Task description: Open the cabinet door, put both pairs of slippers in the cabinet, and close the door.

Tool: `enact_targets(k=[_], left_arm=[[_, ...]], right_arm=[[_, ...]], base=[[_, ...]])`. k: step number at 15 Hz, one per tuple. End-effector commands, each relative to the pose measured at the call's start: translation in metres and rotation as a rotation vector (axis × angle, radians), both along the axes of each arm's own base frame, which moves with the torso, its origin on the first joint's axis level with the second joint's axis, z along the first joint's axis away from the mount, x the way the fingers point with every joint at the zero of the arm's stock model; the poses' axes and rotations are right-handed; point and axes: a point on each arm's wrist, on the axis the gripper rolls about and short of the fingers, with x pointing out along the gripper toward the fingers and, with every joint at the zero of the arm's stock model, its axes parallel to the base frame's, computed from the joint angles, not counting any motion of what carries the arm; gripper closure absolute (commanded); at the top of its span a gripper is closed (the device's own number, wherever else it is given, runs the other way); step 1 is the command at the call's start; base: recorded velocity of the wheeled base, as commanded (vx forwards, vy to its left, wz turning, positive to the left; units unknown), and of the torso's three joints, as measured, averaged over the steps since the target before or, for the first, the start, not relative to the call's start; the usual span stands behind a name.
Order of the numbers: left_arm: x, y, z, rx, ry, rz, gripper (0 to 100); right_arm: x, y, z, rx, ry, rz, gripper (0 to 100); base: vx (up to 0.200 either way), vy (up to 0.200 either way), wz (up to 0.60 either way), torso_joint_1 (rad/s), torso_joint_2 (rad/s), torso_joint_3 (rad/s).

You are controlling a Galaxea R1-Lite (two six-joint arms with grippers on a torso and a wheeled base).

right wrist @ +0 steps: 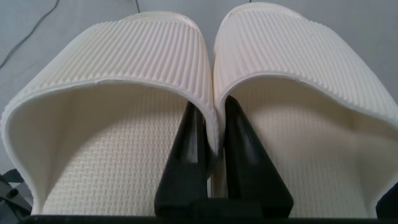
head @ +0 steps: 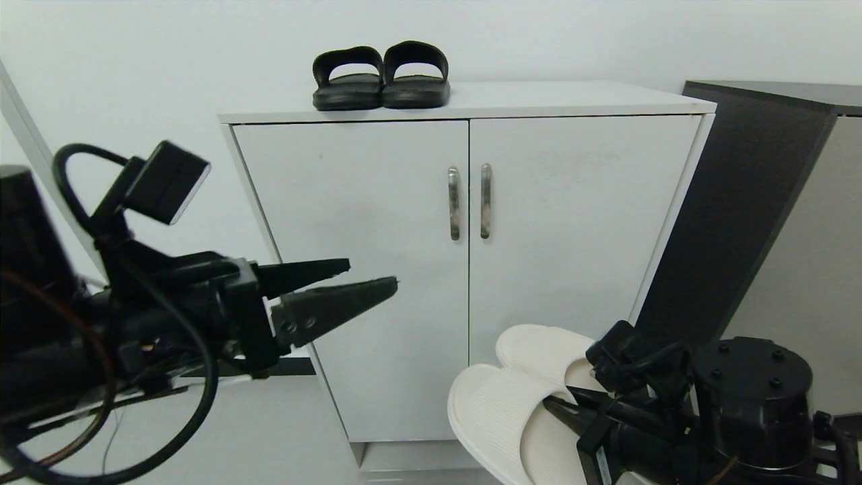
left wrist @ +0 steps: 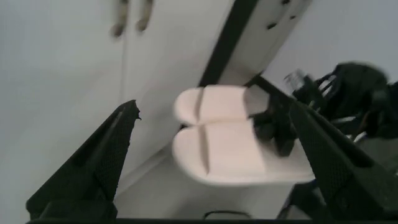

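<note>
- Black slippers [head: 381, 75] sit at the front edge of the cabinet [head: 539, 100] top; doors [head: 363, 222] shut.
- Right gripper [right wrist: 212, 109]: fingers pinch the white slippers' [head: 502, 404] touching straps, low before the right door.
- Left gripper [head: 372, 272]: fingers parted, empty, before the left door.

A plain white wall [head: 135, 67] stands behind, a dark-sided grey unit [head: 741, 215] at right.

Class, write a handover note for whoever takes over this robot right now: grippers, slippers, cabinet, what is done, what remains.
Left gripper: open, empty, held in front of the cabinet, by its left door.
Right gripper: shut on the white slippers, pinching their two adjoining straps together, low before the right door.
Black slippers: side by side on the cabinet top.
Done: white pair gripped.
Left: both doors are shut; open up, put both pairs inside, close.
</note>
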Motion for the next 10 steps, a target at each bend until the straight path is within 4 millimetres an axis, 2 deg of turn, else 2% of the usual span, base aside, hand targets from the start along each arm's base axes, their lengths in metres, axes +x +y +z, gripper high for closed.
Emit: enact_targets(k=[1,3,6,10], left_arm=[[0.033,-0.031,0.006,-0.028,0.053,-0.056,0],[0.054,-0.052,0.004,-0.041,0.035,-0.087,0],[0.066,-0.089,0.008,-0.094,0.044,-0.168,0],[0.088,-0.107,0.019,-0.071,0.096,-0.172,0]], right_arm=[[0.0,0.0,-0.001,-0.002,0.001,0.0,100],[0.001,0.002,-0.004,-0.013,0.012,0.003,100],[0.001,0.002,-0.009,-0.027,0.025,0.005,100],[0.001,0.002,-0.011,-0.033,0.029,0.003,100]], base=[[0.0,0.0,0.0,0.0,0.0,0.0],[0.0,0.0,0.0,0.0,0.0,0.0],[0.0,0.0,0.0,0.0,0.0,0.0],[0.0,0.0,0.0,0.0,0.0,0.0]])
